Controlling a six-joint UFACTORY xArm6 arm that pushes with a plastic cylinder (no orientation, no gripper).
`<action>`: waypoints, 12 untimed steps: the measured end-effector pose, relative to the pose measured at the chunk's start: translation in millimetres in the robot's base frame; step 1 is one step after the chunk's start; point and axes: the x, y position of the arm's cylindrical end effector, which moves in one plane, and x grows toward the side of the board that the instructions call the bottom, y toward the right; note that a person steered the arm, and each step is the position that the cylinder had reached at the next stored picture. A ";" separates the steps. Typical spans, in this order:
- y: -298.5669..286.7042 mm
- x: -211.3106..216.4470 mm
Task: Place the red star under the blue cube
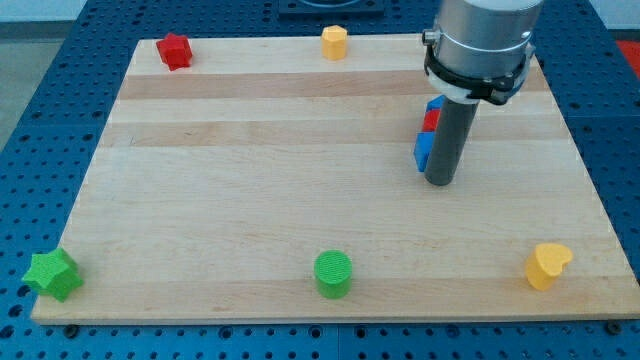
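Note:
The red star (175,50) lies near the board's top left corner. My tip (440,183) rests on the board at the right of the middle, far from the red star. Right against the rod's left side sits a blue block (424,150), partly hidden by the rod. Just above it are a small red block (431,120) and another bit of blue (436,103), also mostly hidden, so I cannot make out their shapes.
A yellow block (334,42) sits at the top edge. A green star (52,274) is at the bottom left corner, a green cylinder (333,274) at the bottom middle, a yellow heart (548,265) at the bottom right. The wooden board (250,180) lies on a blue perforated table.

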 end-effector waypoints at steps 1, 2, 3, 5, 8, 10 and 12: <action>-16.8 8.7; -121.7 6.6; -207.6 -25.6; -341.9 -133.9; -426.3 -222.2; -404.5 -271.8; -319.2 -208.3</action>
